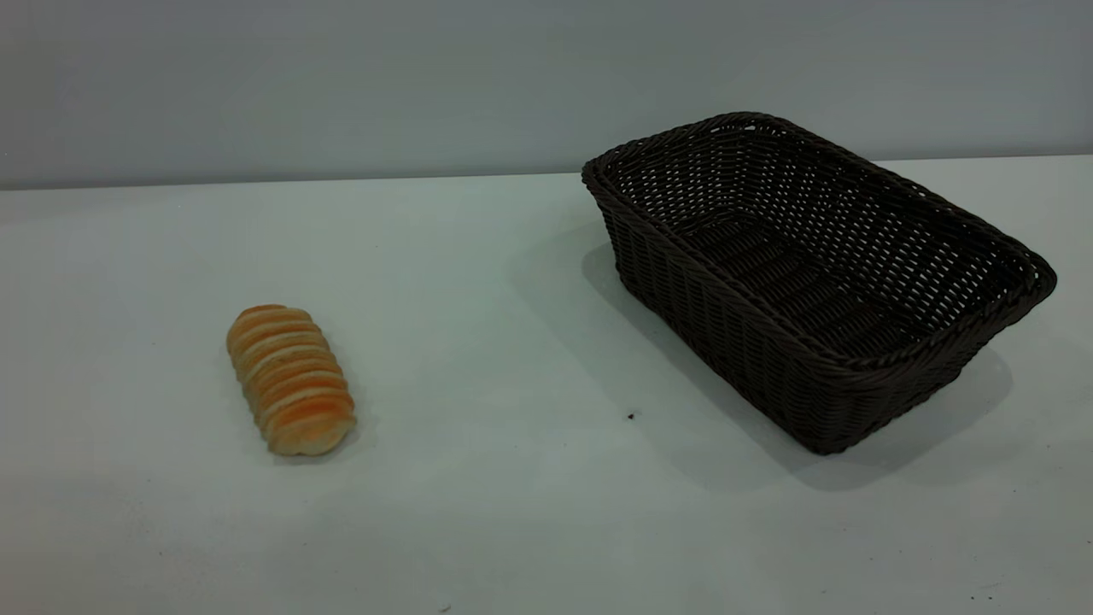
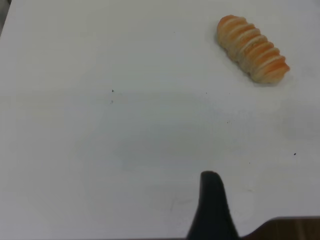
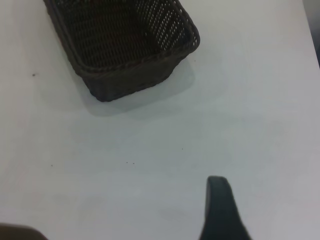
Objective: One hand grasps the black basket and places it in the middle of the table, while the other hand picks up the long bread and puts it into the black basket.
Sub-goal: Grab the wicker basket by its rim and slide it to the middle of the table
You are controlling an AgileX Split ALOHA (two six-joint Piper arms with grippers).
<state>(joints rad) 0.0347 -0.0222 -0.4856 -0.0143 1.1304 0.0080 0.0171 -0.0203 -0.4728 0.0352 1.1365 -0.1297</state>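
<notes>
The black basket [image 1: 815,273], a large dark woven wicker basket, stands empty on the right side of the table [image 1: 512,512], set at an angle. It also shows in the right wrist view [image 3: 125,45], well away from my right gripper [image 3: 220,207], of which only a dark tip shows. The long bread [image 1: 290,380], a golden-orange ridged loaf, lies on the left side of the table. It also shows in the left wrist view [image 2: 252,48], well away from my left gripper [image 2: 212,202], of which only a dark tip shows. Neither gripper appears in the exterior view.
A grey wall runs behind the table's far edge. A few tiny dark specks [image 1: 631,416] lie on the white tabletop between bread and basket. A brown area beyond the table edge [image 2: 290,229] shows in the left wrist view.
</notes>
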